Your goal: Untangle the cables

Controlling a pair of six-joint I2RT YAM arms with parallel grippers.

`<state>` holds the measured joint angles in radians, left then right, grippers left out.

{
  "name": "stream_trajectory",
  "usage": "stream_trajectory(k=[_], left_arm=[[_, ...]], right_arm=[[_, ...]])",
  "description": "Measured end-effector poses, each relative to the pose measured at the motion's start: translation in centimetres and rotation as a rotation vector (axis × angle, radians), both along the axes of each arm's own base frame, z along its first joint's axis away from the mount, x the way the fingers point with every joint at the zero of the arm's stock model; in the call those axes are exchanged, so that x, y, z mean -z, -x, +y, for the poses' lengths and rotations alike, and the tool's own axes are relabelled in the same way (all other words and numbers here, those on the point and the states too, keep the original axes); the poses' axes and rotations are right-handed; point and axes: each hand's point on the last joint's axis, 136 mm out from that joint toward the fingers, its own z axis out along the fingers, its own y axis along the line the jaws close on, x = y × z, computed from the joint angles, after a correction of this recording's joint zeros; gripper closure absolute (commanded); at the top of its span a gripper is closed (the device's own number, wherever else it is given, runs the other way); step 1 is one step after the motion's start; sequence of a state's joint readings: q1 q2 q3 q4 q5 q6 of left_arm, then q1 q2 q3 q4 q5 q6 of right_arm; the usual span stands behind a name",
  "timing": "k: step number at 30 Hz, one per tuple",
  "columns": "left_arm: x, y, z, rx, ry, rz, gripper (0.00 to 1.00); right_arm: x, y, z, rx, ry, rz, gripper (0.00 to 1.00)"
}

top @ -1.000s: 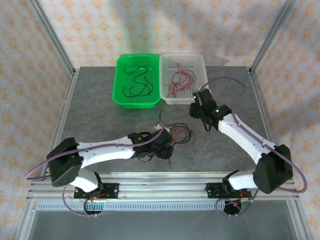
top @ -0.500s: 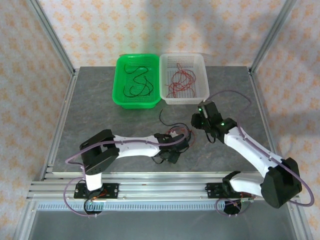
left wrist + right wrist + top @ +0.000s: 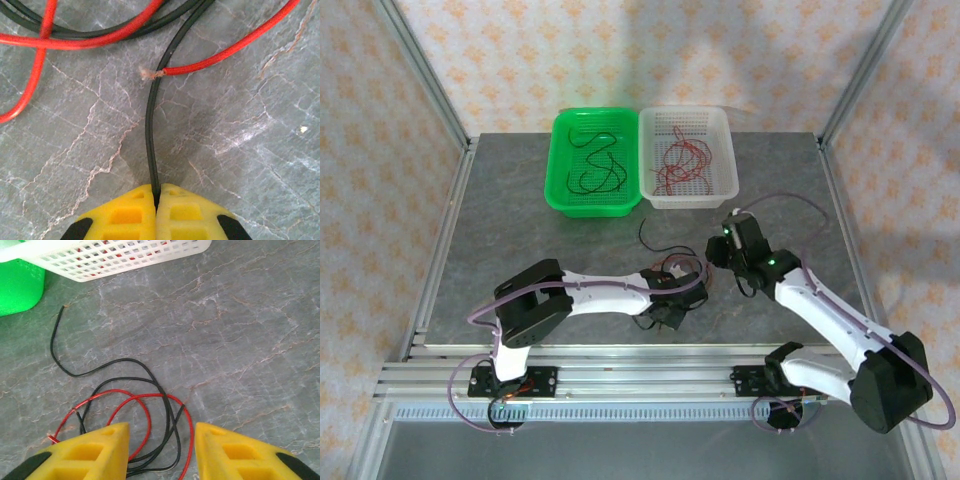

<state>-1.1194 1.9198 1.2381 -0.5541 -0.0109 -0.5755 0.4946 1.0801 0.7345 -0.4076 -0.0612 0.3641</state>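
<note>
A small tangle of red and black cables [image 3: 672, 268] lies on the grey table between the two arms. My left gripper [image 3: 156, 194] is down at the tangle, its yellow fingers shut on a black cable [image 3: 149, 125] that runs straight up from the tips. The frayed end of a red cable [image 3: 225, 52] lies just beside that black one. My right gripper [image 3: 160, 440] hangs open above the tangle, with red loops [image 3: 170, 396] and black loops [image 3: 129, 359] between its fingers and touching neither. In the top view the left gripper [image 3: 678, 292] and right gripper [image 3: 718, 252] stand close together.
At the back stand a green basket [image 3: 560, 195] holding black cables [image 3: 598, 165] and a white basket [image 3: 725, 190] holding red cables [image 3: 675, 165]. The white basket's wall [image 3: 125, 260] is just beyond the tangle. Metal frame posts stand at the table corners.
The left arm reached right into the tangle and its gripper shut on a black cable. The right arm came down and toward the near edge, over the tangle, staying open.
</note>
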Motion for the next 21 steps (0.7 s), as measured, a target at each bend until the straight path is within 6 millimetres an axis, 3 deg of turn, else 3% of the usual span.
stream_trajectory(k=[4, 9, 18, 21], left_arm=[[-0.1, -0.1, 0.0, -0.001, -0.005, -0.006, 1.00], [-1.3, -1.3, 0.8, -0.019, -0.034, -0.048, 1.00], [-10.1, -2.9, -1.2, -0.018, 0.127, -0.159, 1.00], [-11.7, -3.0, -1.5, -0.019, 0.159, -0.177, 1.00]], right_arm=[[0.5, 0.3, 0.5, -0.007, -0.045, 0.003, 0.61], [2.8, 1.3, 1.0, 0.000, -0.106, 0.054, 0.59], [6.2, 3.1, 2.9, 0.016, -0.300, 0.139, 0.56], [6.7, 3.1, 3.4, 0.037, -0.363, 0.151, 0.56]])
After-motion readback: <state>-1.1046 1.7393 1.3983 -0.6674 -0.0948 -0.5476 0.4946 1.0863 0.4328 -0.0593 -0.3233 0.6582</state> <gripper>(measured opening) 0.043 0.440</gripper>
